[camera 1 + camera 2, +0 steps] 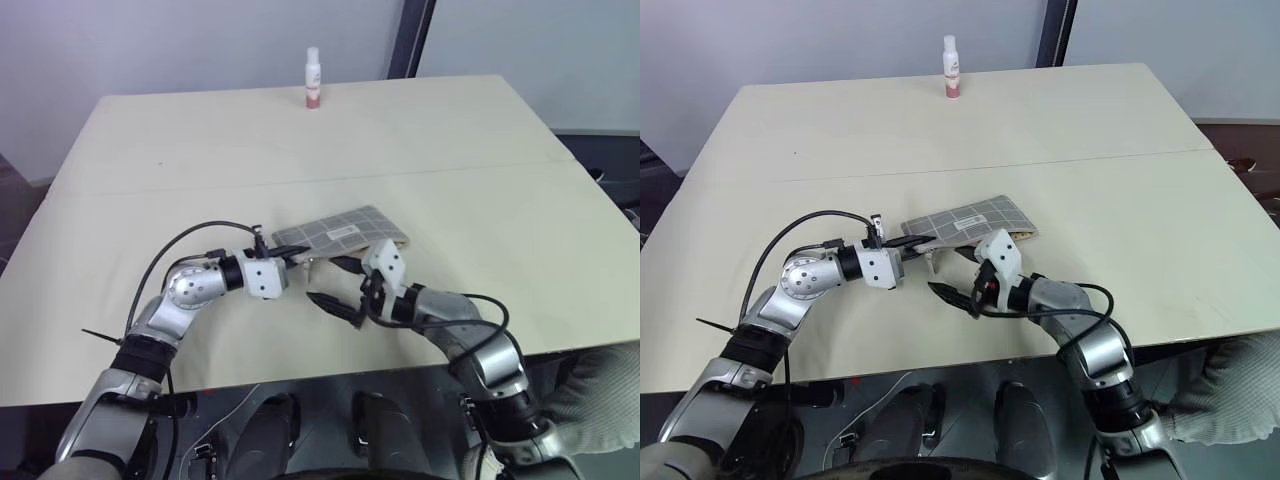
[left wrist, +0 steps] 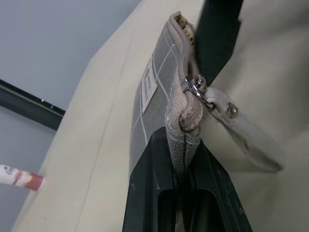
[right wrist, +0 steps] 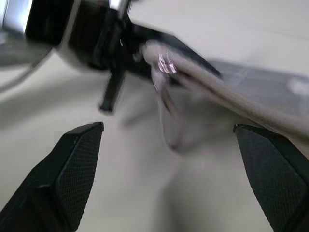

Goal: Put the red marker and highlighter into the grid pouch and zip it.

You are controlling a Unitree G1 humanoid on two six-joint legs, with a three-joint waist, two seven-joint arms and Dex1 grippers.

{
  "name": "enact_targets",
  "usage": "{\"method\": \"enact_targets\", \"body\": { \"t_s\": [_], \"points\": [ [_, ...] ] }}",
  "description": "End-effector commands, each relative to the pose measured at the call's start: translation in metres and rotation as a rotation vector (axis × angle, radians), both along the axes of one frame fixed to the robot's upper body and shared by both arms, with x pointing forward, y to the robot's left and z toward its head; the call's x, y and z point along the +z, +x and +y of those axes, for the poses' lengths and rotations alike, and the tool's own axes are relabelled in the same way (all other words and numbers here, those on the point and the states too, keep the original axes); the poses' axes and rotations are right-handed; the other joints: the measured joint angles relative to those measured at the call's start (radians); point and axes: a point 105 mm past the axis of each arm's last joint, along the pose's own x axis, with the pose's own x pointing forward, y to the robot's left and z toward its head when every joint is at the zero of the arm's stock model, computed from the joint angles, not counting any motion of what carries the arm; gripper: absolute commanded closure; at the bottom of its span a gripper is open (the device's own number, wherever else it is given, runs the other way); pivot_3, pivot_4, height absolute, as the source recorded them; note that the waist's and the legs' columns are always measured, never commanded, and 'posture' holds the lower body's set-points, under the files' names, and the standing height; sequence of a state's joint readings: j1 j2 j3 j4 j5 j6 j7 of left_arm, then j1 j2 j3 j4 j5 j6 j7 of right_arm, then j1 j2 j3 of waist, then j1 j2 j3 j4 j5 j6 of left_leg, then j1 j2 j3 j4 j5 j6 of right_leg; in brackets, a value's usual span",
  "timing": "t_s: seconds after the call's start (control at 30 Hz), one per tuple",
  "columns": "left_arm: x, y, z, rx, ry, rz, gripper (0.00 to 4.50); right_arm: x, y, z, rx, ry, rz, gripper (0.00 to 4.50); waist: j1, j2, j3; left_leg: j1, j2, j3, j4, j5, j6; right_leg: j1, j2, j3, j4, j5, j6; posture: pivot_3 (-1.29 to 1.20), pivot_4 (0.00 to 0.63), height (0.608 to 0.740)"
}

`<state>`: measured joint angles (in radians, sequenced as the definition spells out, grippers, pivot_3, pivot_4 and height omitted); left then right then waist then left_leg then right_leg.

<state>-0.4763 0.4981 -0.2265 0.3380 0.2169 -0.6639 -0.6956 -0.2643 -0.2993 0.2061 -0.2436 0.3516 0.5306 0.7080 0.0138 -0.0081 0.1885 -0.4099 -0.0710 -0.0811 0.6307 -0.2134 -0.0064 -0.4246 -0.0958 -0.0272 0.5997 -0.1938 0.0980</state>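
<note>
The grid pouch (image 1: 345, 232) is held with its zip edge above the table, grey with white grid lines and a small white label. My left gripper (image 1: 294, 256) is shut on the pouch's near end, whose fabric (image 2: 183, 145) is pinched between the two black fingers. The zip slider (image 2: 194, 89) sits just past that grip, with its pale pull tab (image 2: 244, 137) hanging down. My right gripper (image 1: 340, 287) stands open just in front of the pouch, holding nothing, and its fingers (image 3: 72, 169) frame the slider (image 3: 164, 65). The red marker and the highlighter are out of view.
A small white bottle with a pink label (image 1: 312, 78) stands at the far edge of the beige table (image 1: 200, 150). A grey knitted sleeve (image 1: 600, 400) shows past the table's front right corner.
</note>
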Motion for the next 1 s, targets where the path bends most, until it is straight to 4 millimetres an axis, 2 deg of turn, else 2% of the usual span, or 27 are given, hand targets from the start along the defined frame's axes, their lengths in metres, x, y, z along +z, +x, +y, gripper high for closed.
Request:
{"method": "enact_targets", "body": {
  "t_s": [0.03,0.27,0.3,0.37,0.43,0.6,0.67,0.87,1.0],
  "points": [
    [0.014,-0.004,-0.013,-0.039,-0.023,-0.063,4.50,0.009,0.004,0.012,0.003,0.064,0.018,0.02,-0.001,0.000,0.000,0.000,0.000,0.000,0.000,0.000,0.000,0.000,0.000,0.000,0.000,0.000,0.000,0.00,0.150,0.740],
    [0.012,-0.005,-0.013,-0.030,-0.023,-0.065,4.50,0.020,0.007,0.028,0.024,0.161,0.079,0.02,-0.003,0.000,0.000,0.000,0.000,0.000,-0.001,0.000,0.000,-0.001,0.000,0.000,0.001,0.000,0.001,0.00,0.150,0.740],
    [0.011,-0.005,-0.013,-0.027,-0.023,-0.065,4.50,0.024,0.008,0.029,0.025,0.185,0.087,0.26,-0.003,0.000,0.000,0.000,0.000,0.000,-0.001,0.000,0.000,-0.001,0.000,0.000,0.001,0.000,0.001,0.00,0.150,0.740],
    [0.011,-0.005,-0.012,-0.019,-0.031,-0.063,4.50,0.028,0.008,0.031,0.033,0.197,0.089,0.90,-0.004,0.000,0.000,0.000,0.000,0.000,-0.001,0.000,0.000,-0.001,0.000,0.000,0.002,0.000,0.001,0.00,0.150,0.740],
    [0.011,-0.005,-0.012,-0.014,-0.033,-0.062,4.50,0.028,0.008,0.031,0.032,0.194,0.093,1.82,-0.004,0.000,0.000,0.000,0.000,0.000,-0.001,0.000,0.000,-0.001,0.000,0.000,0.002,0.000,0.001,0.00,0.150,0.740],
    [0.010,-0.005,-0.009,0.002,-0.039,-0.060,4.50,0.017,0.003,0.022,0.028,0.145,0.103,4.47,-0.004,0.000,0.000,0.000,0.000,0.000,-0.001,0.000,0.000,-0.002,0.000,0.000,0.002,0.000,0.001,0.00,0.150,0.740],
    [0.010,-0.004,-0.006,0.012,-0.045,-0.051,4.50,0.013,0.003,0.013,0.011,0.116,0.098,4.47,-0.004,0.000,0.000,0.000,0.000,0.000,-0.001,0.000,0.000,-0.002,0.000,0.000,0.002,0.000,0.001,0.00,0.150,0.740],
    [0.006,-0.001,0.009,0.071,-0.093,0.016,4.50,0.001,0.005,-0.043,-0.103,0.017,0.094,4.47,-0.001,0.000,0.000,0.000,-0.001,0.000,0.000,0.000,0.000,-0.001,0.000,0.000,0.001,-0.001,0.001,0.00,0.150,0.740],
    [0.002,-0.002,0.015,0.076,-0.101,0.051,4.50,0.009,0.018,-0.082,-0.209,-0.015,0.061,4.47,-0.003,0.000,0.000,0.000,0.000,0.000,0.000,0.000,0.000,0.000,0.000,0.000,0.001,-0.001,0.001,0.00,0.150,0.740]
  ]
}}
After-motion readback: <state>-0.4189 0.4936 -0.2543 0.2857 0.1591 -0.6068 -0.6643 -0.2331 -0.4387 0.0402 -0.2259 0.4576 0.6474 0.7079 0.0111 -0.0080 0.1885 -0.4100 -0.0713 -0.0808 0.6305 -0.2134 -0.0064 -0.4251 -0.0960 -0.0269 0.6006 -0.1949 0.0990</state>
